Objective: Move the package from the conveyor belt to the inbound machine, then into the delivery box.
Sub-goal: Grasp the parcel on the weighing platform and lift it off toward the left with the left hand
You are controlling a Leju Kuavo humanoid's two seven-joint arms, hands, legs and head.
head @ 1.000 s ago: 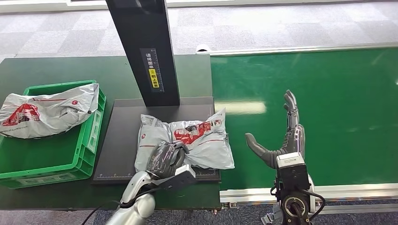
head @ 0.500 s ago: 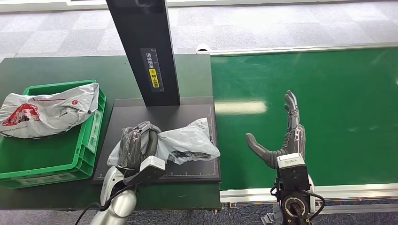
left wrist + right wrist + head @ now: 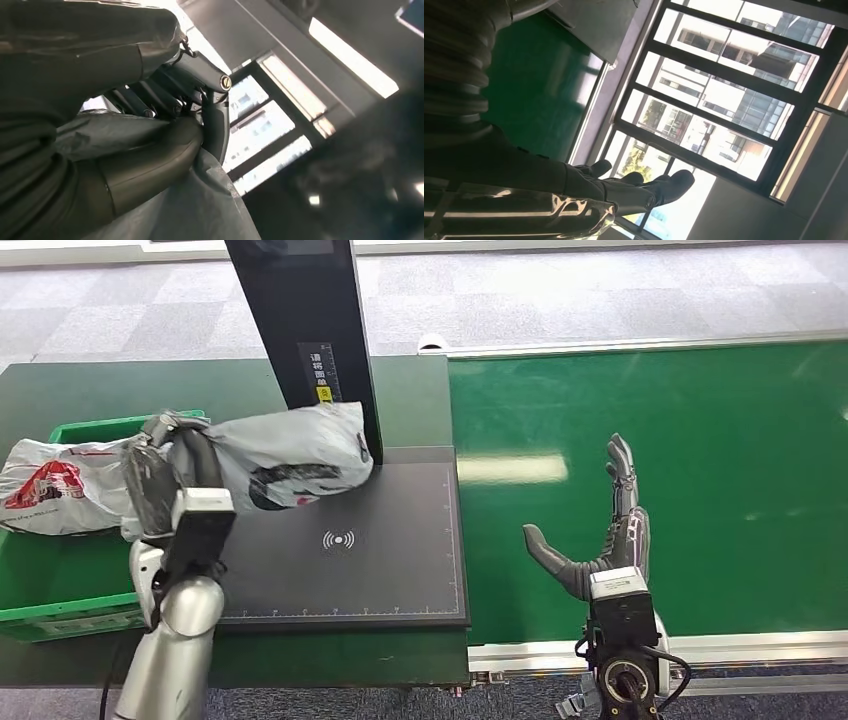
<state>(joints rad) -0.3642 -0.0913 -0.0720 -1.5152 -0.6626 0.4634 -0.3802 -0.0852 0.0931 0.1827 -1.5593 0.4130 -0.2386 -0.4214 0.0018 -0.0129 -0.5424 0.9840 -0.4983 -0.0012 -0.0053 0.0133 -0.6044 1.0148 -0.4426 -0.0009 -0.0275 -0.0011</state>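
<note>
My left hand [image 3: 165, 475] grips a grey plastic package [image 3: 290, 450] and holds it in the air over the left part of the black inbound machine plate [image 3: 390, 570], beside the green delivery box [image 3: 95, 600]. In the left wrist view the thumb and dark fingers [image 3: 150, 165] close on the grey package film [image 3: 200, 210]. Another grey and red package [image 3: 55, 485] lies in the box. My right hand [image 3: 605, 535] stands open and upright over the green conveyor belt [image 3: 700, 460], holding nothing. The right wrist view shows its fingers [image 3: 639, 187] spread.
The machine's black post [image 3: 310, 340] rises behind the plate, right next to the lifted package. A dark green table [image 3: 90, 390] carries box and machine. The belt's metal rail [image 3: 740, 645] runs along the near edge.
My left hand has lifted the package off the plate and carried it up and to the left, toward the green box. The right hand has not moved.
</note>
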